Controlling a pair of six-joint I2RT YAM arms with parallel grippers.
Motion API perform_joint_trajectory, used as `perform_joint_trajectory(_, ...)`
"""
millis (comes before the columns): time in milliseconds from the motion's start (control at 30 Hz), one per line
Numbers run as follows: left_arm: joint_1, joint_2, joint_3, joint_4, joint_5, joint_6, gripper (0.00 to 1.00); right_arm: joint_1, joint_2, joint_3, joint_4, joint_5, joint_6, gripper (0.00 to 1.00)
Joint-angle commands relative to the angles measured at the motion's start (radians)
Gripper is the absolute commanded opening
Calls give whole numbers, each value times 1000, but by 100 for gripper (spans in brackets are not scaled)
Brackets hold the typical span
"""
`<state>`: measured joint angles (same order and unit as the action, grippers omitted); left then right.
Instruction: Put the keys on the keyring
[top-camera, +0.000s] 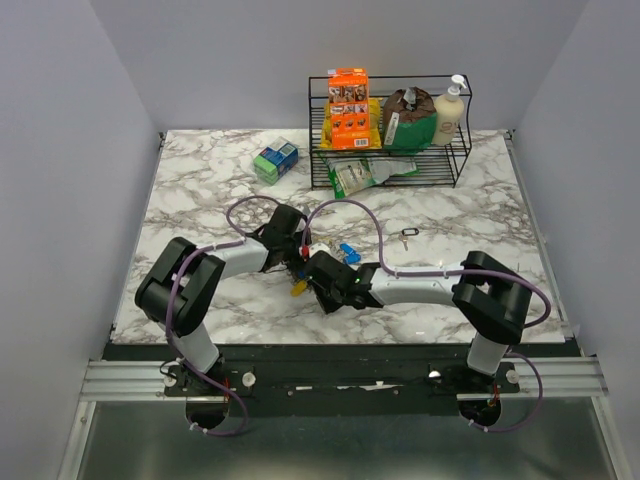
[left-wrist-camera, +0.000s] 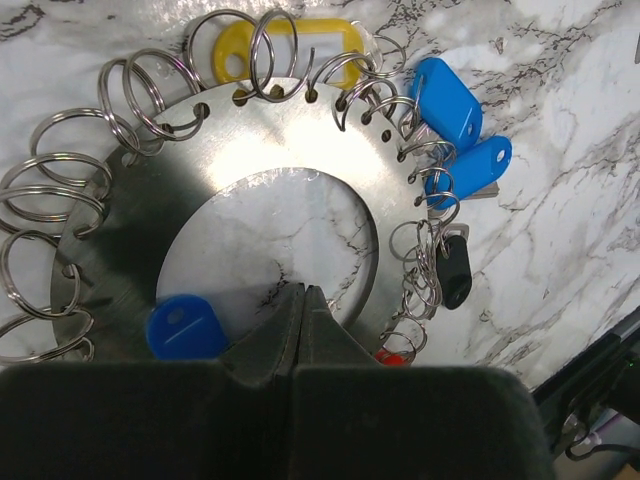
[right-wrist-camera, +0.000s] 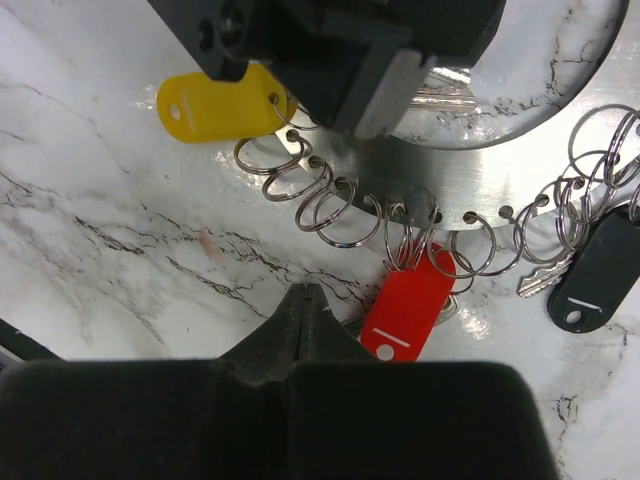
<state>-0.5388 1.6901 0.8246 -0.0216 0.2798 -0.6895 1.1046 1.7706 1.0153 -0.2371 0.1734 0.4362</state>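
Observation:
The keyring is a flat steel ring plate lying on the marble, its rim hung with several small split rings. Keys with a yellow tag, two blue tags and a black tag hang along that rim. A round blue tag lies at the plate's inner edge. My left gripper is shut over that inner edge, nothing visible between its jaws. My right gripper is shut above bare marble, just left of a red-tagged key on the plate. Both grippers meet mid-table.
A single small key lies alone on the marble right of the grippers. A black wire rack with an orange box, bags and a soap bottle stands at the back. A green-blue box sits to its left. Purple cables loop over both arms.

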Motion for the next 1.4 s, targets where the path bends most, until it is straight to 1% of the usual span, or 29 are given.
perform_joint_trajectory(0, -10, 2, -35, -1, 25, -2, 0, 1, 20, -12, -119, 84, 30, 0)
perform_joint_trajectory(333, -10, -44, -107, -24, -10, 2, 0, -3, -45, -72, -211, 159, 88, 1)
perform_joint_trajectory(467, -13, -66, -117, -35, -18, 1, 0, -14, -62, -99, -220, 202, 96, 1)
perform_joint_trajectory(700, -16, -89, -107, -75, -28, 8, 0, -54, -97, -133, -192, 224, 82, 1)
perform_joint_trajectory(900, -24, -109, -113, -81, -33, 1, 0, -60, -144, -156, -122, 173, 26, 2)
perform_joint_trajectory(1167, -30, -135, -114, -97, -24, -18, 0, -60, -324, -247, 11, 91, -42, 4)
perform_joint_trajectory(1367, -39, -158, -142, -97, -27, -36, 0, -60, -393, -284, 108, -15, -89, 6)
